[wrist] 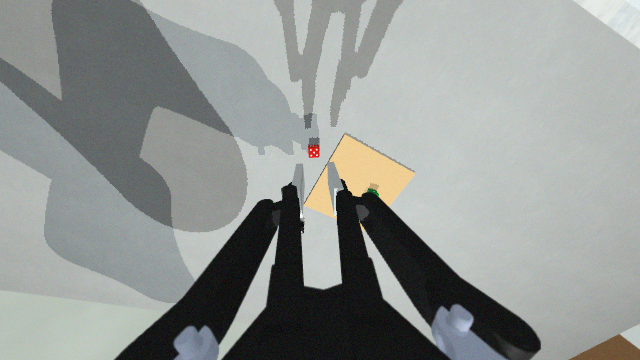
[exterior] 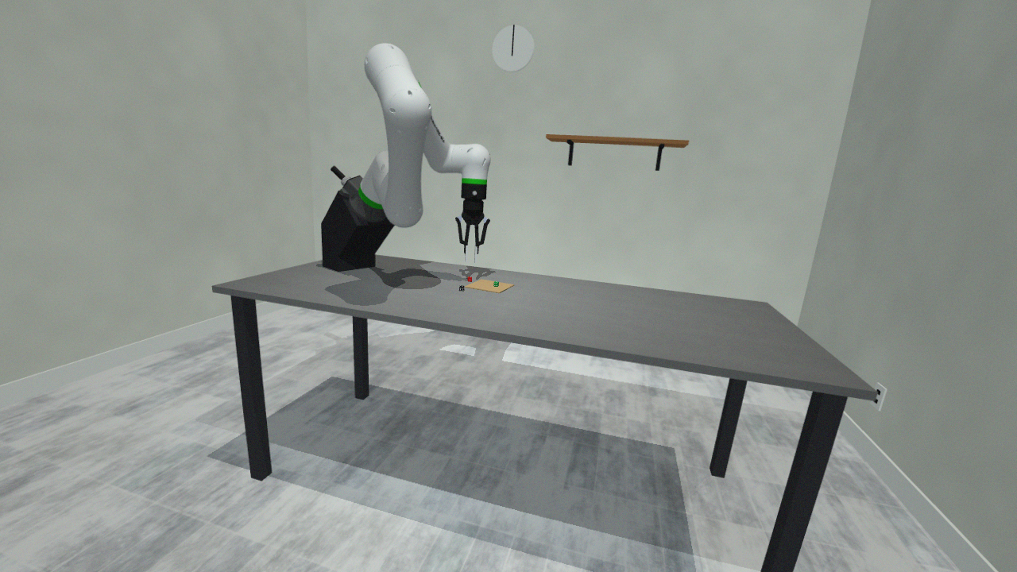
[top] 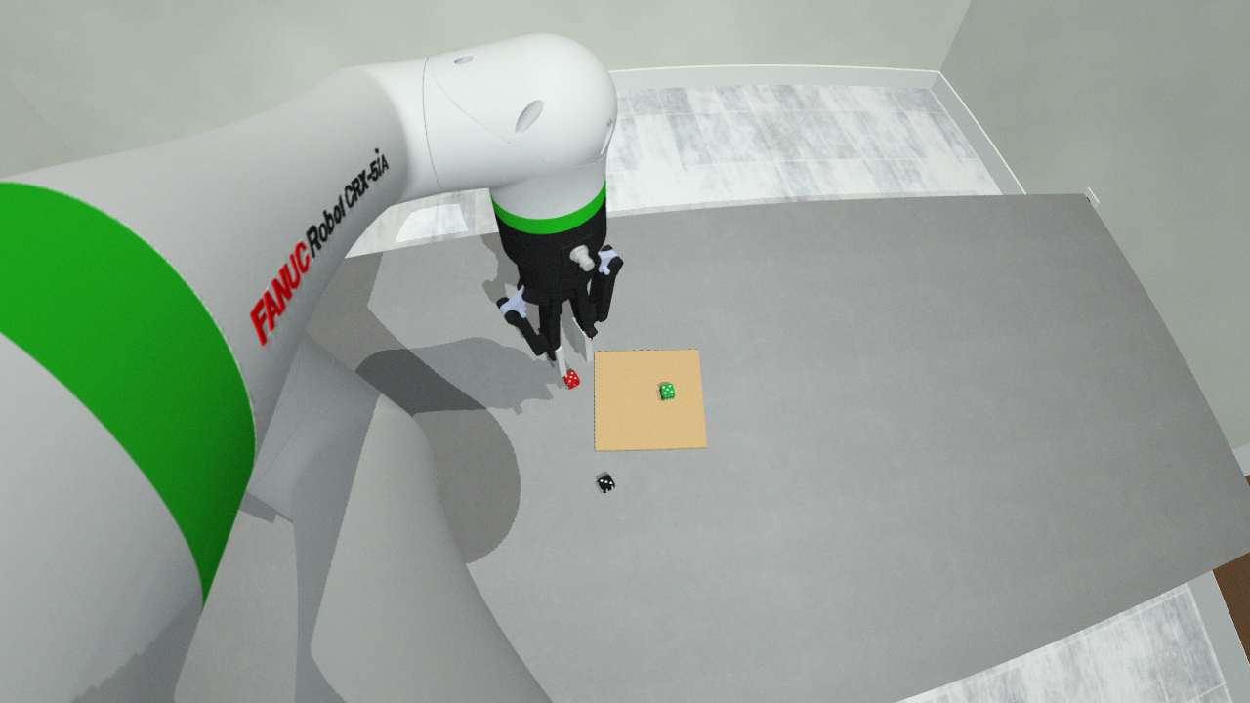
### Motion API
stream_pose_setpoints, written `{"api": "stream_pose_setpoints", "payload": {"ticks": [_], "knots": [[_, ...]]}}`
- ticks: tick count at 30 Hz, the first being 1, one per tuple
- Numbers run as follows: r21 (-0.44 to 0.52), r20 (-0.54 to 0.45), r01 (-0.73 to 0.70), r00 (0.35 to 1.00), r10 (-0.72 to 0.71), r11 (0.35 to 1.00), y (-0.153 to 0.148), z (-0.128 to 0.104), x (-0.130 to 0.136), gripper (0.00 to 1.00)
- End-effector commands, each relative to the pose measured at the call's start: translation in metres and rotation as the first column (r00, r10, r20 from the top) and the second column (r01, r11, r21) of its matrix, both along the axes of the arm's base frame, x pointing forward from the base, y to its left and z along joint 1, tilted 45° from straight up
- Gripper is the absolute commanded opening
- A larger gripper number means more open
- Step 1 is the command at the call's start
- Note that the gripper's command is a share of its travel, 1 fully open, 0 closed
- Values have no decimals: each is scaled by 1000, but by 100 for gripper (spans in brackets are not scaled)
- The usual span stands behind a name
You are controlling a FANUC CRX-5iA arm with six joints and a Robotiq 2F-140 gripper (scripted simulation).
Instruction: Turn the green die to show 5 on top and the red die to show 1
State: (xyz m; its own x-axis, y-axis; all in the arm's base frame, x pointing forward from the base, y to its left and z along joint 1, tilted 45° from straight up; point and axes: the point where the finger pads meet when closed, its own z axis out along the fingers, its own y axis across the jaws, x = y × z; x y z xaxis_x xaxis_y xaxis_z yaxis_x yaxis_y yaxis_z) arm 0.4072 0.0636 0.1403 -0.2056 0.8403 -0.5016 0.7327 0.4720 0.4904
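The red die lies on the grey table just off the left edge of the tan mat. The green die lies flat on the mat, right of its middle. The black die lies on the table in front of the mat. My gripper hangs well above the table, over the red die, fingers pointing down. The fingers stand close together with a narrow gap and nothing between them. In the wrist view the red die shows beyond the fingertips, and the green die is partly hidden by the right finger.
The arm's base stands at the table's far left corner. The dice and the mat sit in the left half of the long table. The arm's shadow falls on the table left of the red die.
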Motion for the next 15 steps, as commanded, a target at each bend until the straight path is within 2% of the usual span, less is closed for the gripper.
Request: {"api": "stream_pose_setpoints", "payload": {"ticks": [1,15], "knots": [[0,0,0,1000,0,1000,0,0,0,19],[0,0,0,1000,0,1000,0,-2,2,19]]}}
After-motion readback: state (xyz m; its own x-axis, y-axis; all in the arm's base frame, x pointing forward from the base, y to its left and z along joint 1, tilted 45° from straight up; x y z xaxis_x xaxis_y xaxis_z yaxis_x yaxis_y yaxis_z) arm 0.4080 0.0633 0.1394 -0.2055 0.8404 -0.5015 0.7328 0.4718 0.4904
